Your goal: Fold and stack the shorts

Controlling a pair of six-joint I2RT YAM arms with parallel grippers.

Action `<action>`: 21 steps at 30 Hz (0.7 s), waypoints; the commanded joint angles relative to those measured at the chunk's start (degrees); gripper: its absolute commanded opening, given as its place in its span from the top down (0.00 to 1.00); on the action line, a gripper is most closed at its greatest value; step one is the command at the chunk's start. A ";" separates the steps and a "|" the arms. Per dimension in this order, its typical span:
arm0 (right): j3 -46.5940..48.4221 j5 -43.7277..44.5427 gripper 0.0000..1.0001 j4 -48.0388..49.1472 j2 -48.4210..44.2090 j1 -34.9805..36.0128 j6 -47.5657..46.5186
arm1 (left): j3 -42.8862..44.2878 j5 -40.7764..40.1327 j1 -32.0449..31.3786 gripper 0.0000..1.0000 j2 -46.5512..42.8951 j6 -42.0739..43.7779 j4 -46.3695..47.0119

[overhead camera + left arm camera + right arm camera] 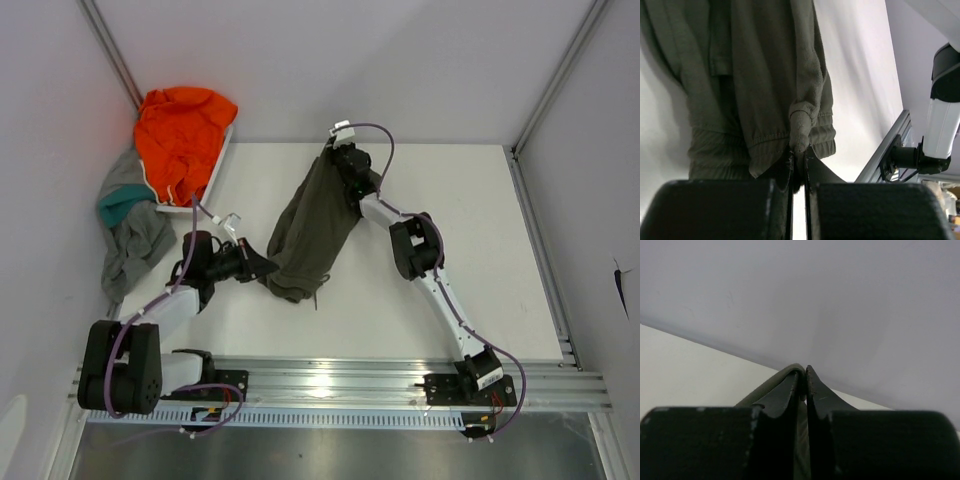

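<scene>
The olive green shorts (310,225) hang stretched in a long band over the middle of the white table (470,250), held between both arms. My left gripper (265,268) holds their near end; in the left wrist view this gripper (799,155) is shut on a bunched fold of the olive cloth (765,75). My right gripper (338,155) holds the far end near the back wall. Seen from the right wrist, the right gripper (804,377) pinches a thin olive edge (770,387) between almost touching tips. The grey shorts (135,245) lie crumpled at the table's left edge.
An orange garment (180,135) sits heaped in the back left corner, over a teal garment (118,203) and above the grey shorts. A metal rail (350,375) runs along the near edge. Slanted frame posts (545,85) and walls close in both sides.
</scene>
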 commanded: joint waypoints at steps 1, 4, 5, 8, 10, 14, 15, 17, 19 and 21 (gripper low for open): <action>3.51 2.63 0.88 5.51 0.84 -0.33 -2.78 | 0.13 3.48 2.25 0.99 1.88 -2.57 -0.97; 3.33 2.63 0.81 6.21 0.93 -0.42 -2.96 | 0.31 4.61 3.92 0.99 3.55 -3.44 0.52; 3.33 2.71 0.76 6.48 0.93 -0.42 -3.04 | -0.13 6.27 4.97 0.99 3.82 -4.14 1.66; 3.77 2.54 0.63 6.83 0.93 -0.42 -3.48 | -0.66 5.77 6.91 0.68 3.56 -4.85 3.86; 4.29 2.54 0.49 6.92 0.84 -0.33 -3.57 | -0.83 5.15 7.17 0.57 3.21 -4.85 3.86; 4.74 2.28 0.31 7.09 0.49 -0.24 -4.10 | -1.10 2.96 8.14 0.29 0.84 -4.77 3.52; 4.74 2.27 0.28 7.09 0.32 -0.16 -4.19 | -1.36 2.17 8.14 0.27 0.49 -4.33 3.34; 4.74 2.62 0.26 7.45 0.14 -0.24 -4.27 | -1.28 0.67 8.32 0.11 -0.39 -4.15 2.64; 4.56 2.80 0.24 7.53 -0.56 -0.33 -4.19 | -1.27 -0.21 8.40 0.06 -1.71 -3.45 1.67; 3.51 2.89 0.23 7.45 -1.44 -0.33 -4.10 | -0.66 -2.05 8.75 0.01 -3.37 -1.88 -2.01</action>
